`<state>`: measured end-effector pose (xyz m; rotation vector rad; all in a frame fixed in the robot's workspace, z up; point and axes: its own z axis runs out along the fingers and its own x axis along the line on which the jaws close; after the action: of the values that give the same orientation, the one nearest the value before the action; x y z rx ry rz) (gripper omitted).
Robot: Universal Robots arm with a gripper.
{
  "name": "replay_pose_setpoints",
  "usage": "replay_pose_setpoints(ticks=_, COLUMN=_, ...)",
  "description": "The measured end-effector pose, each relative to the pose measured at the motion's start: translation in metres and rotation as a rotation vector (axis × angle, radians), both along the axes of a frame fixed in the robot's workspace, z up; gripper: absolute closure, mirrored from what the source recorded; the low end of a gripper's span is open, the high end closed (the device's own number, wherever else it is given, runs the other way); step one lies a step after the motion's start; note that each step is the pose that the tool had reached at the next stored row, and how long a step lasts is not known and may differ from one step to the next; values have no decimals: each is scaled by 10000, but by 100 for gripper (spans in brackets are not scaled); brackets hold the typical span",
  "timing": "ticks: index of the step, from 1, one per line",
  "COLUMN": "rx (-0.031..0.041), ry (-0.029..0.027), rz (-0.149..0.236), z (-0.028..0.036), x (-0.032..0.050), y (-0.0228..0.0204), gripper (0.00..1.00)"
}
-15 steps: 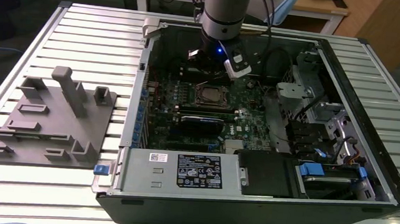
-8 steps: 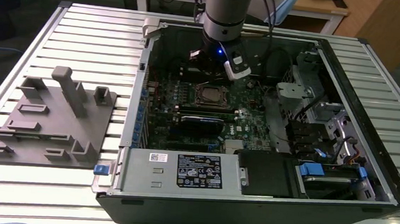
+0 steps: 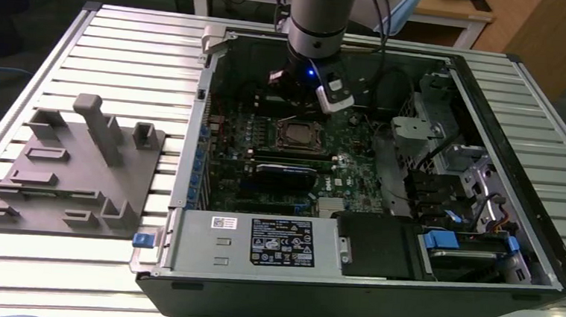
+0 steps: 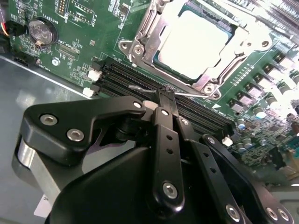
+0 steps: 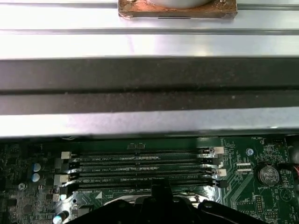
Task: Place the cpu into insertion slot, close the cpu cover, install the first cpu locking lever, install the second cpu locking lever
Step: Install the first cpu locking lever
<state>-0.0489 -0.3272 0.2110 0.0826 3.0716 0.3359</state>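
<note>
My pincer [image 4: 167, 96] is pinched narrow, its tips together over the memory slots [image 4: 135, 80] just beside the socket [image 4: 134, 49]. The cpu [image 4: 196, 42] sits in the socket, cover [image 4: 243, 45] down around it.

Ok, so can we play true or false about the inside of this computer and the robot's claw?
1. The silver-grey square cpu sits in the silvery-rimmed insertion slot. True.
2. The thin silver metal cpu cover stands flipped up. False: it lies flat around the cpu.
3. A round silver coin battery sits on the green board. True.
4. The black gripper hangs over the grey plastic plate on the slatted table. False: it is inside the black computer case, its tip beside the long black memory slots.
</note>
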Motion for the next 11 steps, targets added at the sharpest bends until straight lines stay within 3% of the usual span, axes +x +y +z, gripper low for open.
replay_pose_setpoints(ticks=5, rx=2, ry=-1, rz=-403, z=-21, x=0, y=21, gripper=90)
replay_pose_setpoints(ticks=11, rx=1, ry=0, rz=-1182, z=-58, x=0, y=21, gripper=90)
